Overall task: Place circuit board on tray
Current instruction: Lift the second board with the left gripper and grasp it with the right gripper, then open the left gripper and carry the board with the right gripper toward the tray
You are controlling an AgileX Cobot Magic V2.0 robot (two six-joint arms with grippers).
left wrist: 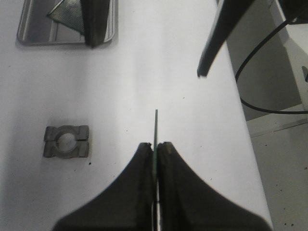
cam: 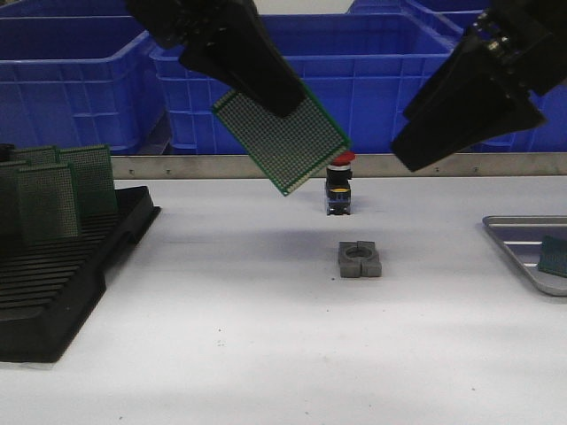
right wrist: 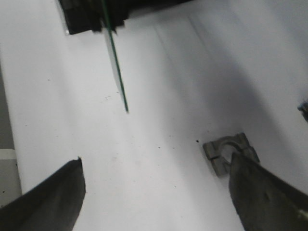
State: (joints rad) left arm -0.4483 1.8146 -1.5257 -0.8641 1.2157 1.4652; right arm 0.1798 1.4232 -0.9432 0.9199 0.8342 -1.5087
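White tabletop (cam: 266,336) up front, big blue plastic bins (cam: 80,71) behind. Left gripper (left wrist: 155,147) high over the middle, fingers clamped tight on a green perforated circuit board (cam: 283,137), tilted in mid-air, well clear of the surface. Right gripper (right wrist: 154,192) alongside, raised too, fingers wide apart, holding nothing. Far right: shallow silver-grey metal tray (cam: 514,239), another green board (cam: 555,257) lying in it. Below the held board, a small grey split clamp block (cam: 360,259); behind that, a red-capped push button (cam: 339,184). Far left, a black slotted rack (cam: 62,274) with upright green boards (cam: 53,195).
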